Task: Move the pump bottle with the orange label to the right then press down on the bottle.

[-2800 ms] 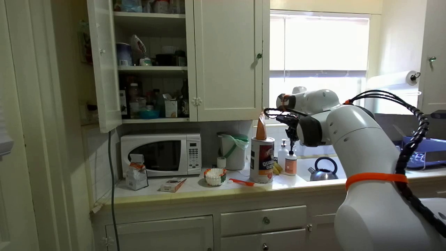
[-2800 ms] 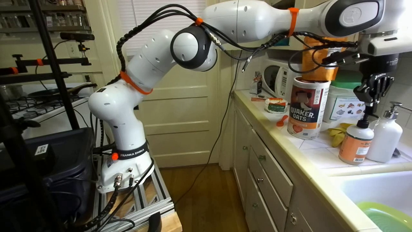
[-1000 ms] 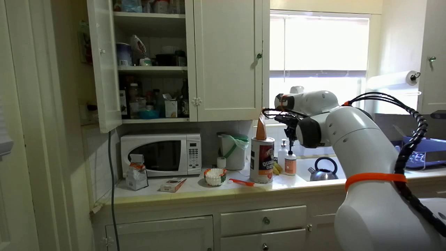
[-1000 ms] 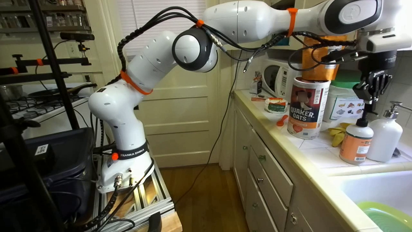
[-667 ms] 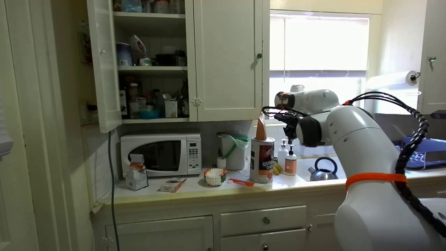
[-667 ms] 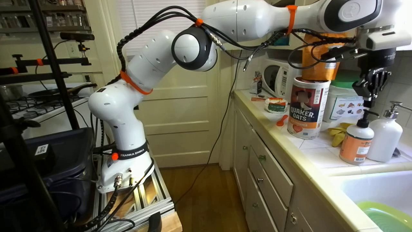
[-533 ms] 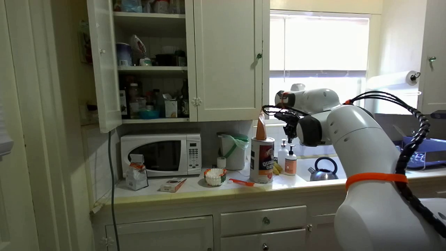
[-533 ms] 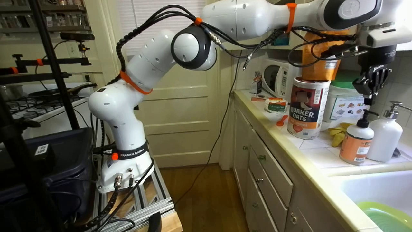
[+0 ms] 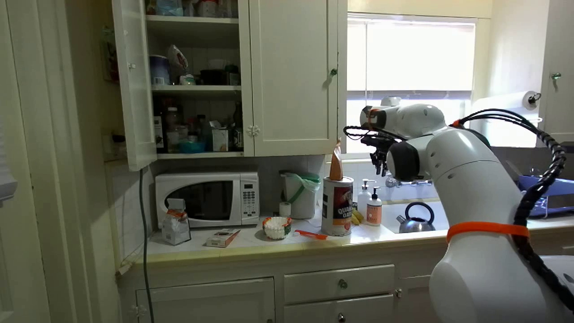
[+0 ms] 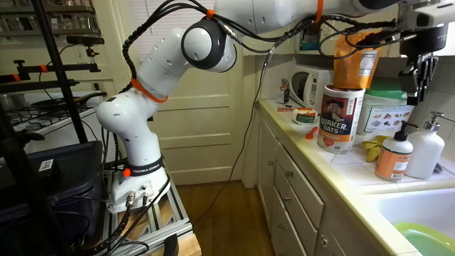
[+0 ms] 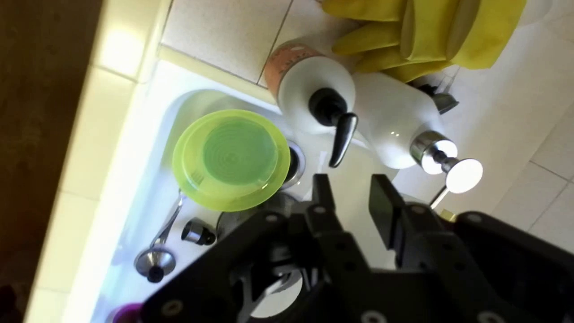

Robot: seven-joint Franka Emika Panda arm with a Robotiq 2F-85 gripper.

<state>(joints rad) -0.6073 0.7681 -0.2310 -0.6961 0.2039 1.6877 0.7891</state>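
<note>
The pump bottle with the orange label stands upright on the counter beside the sink. It also shows in an exterior view and from above in the wrist view. Its black pump head is raised. My gripper hangs above the bottle, apart from it. In the wrist view my gripper is open, with a gap between the fingers and nothing held. The spout tip lies just beyond the fingertips in that view. Another exterior view also shows the gripper.
A taller white pump bottle stands close beside it. Yellow gloves, an oats canister with an orange bag on top stand nearby. The sink holds a green bowl and a kettle.
My gripper was shut with its fingertips down on the pump head. It has risen off and opened. The black pump head has sprung up. The bottle stands about where it was.
</note>
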